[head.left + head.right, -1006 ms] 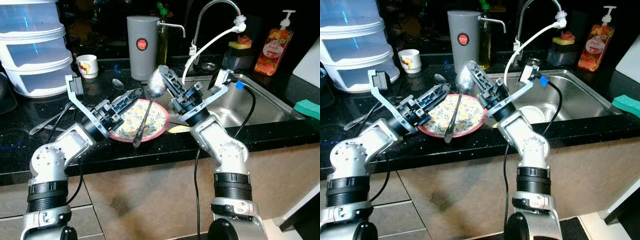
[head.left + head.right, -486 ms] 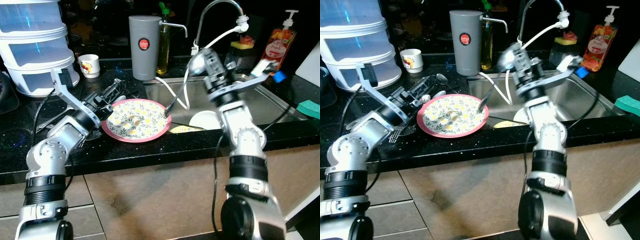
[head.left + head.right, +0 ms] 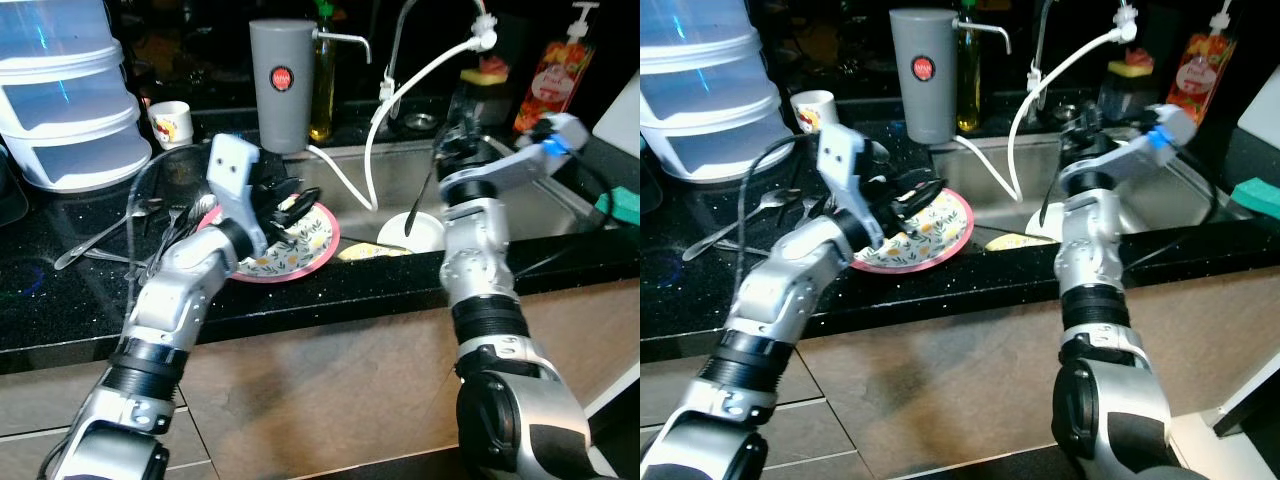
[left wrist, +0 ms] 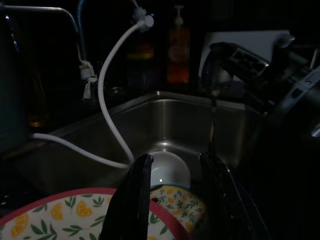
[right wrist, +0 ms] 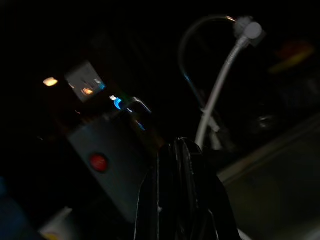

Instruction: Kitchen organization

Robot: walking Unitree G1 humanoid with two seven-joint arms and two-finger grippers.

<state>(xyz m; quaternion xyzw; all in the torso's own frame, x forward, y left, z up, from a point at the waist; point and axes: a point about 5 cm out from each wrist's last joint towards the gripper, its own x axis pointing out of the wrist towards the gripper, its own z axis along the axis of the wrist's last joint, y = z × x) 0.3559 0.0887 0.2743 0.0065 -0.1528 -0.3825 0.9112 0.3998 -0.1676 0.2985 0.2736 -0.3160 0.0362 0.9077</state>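
A ladle (image 3: pixel 420 200) is held by the right gripper (image 3: pixel 455 150) over the sink (image 3: pixel 540 215). The fingers are pressed together around its upper end, and the long thin handle hangs down from them toward a white bowl (image 3: pixel 411 230) that sits in the sink just below. The ladle looks to be polished steel, so it is judged stiff, fairly light and slippery. Held at one end, it is likely to swing or twist in the grip. A hold nearer the middle of the handle would be steadier, though the exact point of grip is hard to make out in the dim wrist view.

The right arm is raised from the elbow, with the forearm upright and the wrist bent over the basin, beside the white hose (image 3: pixel 400 95) that hangs from the tap.

The left gripper (image 3: pixel 285 205) is spread open, with nothing between its fingers (image 4: pixel 136 197). It is poised over the near rim of a flowered plate (image 3: pixel 310 240) on the black counter (image 3: pixel 60 300). The plate is judged hard, brittle and smooth, best taken by the rim with a firm pinch. The left forearm slopes up from the counter edge, and the wrist is turned toward the sink. Loose spoons and forks (image 3: pixel 110 235) lie on the counter beside and behind this gripper.
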